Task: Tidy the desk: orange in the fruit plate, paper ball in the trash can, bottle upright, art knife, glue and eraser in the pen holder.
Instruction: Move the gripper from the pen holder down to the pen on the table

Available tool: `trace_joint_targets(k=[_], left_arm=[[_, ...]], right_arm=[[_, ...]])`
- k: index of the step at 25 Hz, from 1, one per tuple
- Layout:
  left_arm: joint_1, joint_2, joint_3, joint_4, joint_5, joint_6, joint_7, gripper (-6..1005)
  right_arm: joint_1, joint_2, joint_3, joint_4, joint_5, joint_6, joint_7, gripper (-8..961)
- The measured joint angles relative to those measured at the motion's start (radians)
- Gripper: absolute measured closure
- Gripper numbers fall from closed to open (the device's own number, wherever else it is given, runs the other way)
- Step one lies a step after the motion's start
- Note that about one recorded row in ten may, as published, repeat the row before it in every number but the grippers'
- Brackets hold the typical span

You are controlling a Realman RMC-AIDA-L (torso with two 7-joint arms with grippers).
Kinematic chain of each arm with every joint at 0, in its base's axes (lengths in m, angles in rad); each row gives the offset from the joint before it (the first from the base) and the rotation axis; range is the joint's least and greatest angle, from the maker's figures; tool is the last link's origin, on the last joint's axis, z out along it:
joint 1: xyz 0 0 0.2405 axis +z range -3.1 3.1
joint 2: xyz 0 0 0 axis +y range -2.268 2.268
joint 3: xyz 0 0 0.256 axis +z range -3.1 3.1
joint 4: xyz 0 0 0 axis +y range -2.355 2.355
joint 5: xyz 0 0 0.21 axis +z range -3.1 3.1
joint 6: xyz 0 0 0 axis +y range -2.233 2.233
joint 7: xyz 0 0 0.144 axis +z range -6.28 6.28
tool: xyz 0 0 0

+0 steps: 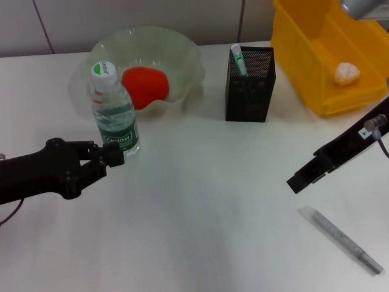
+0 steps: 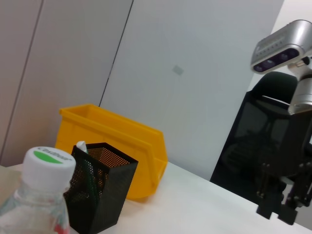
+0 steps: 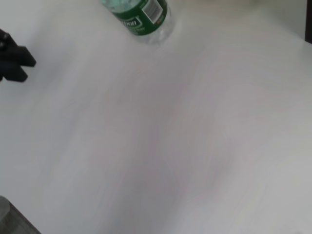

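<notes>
Knife (image 1: 341,238) lies flat on the desk (image 1: 200,231), just below and beside the right gripper (image 1: 298,181) — apart from it, nothing held. It looks like the art knife, grey with a paler end nearest the fingertips. Right gripper hangs above the desk, tilted down; I cannot tell how its fingers are set.

Step in hand, as I judge it: picking the knife for the holder (image 1: 250,84). Next move calls for the right gripper to shift toward the knife, line its fingers across the thin body, come down low — the knife is flat, so the pinch has to be close to the desk.

Bottle (image 1: 114,113) stands upright, touching or just beside the left gripper (image 1: 114,157) tips; fingers look close together above its base, but gripping or released — cannot tell. Bottle step looks done.

Orange (image 1: 144,87) sits in the plate (image 1: 182,55). Paper ball (image 1: 346,73) is in the yellow bin (image 1: 304,42). Holder, well beyond the right fingers, has one green-white item (image 1: 239,59) in it — glue, probably. Eraser not seen.
</notes>
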Motion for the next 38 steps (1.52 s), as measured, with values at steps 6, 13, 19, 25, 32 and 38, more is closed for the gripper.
trace_joint_targets(k=[6, 13, 19, 25, 32, 38], left_arm=[[0.000, -0.001, -0.001, 0.000, -0.001, -0.017, 0.003, 860], [-0.008, -0.006, -0.004, -0.024, -0.008, -0.028, 0.027, 860], [-0.012, -0.005, -0.021, -0.037, -0.022, -0.034, 0.041, 860], [-0.009, -0.005, -0.029, -0.039, -0.061, -0.038, 0.048, 860], [-0.005, -0.006, -0.029, -0.049, -0.087, -0.039, 0.054, 861], [-0.007, -0.003, -0.034, -0.051, -0.097, -0.042, 0.057, 861]], right_arm=[[0.000, -0.009, -0.009, 0.009, -0.016, -0.016, -0.007, 487], [-0.004, -0.017, -0.013, 0.023, -0.089, -0.027, -0.055, 487], [-0.005, -0.013, -0.051, 0.062, -0.132, -0.026, -0.090, 488], [0.006, -0.009, -0.100, 0.108, -0.198, 0.017, -0.128, 488], [0.015, -0.007, -0.132, 0.159, -0.224, 0.079, -0.155, 487], [0.038, -0.002, -0.138, 0.245, -0.224, 0.145, -0.174, 526]])
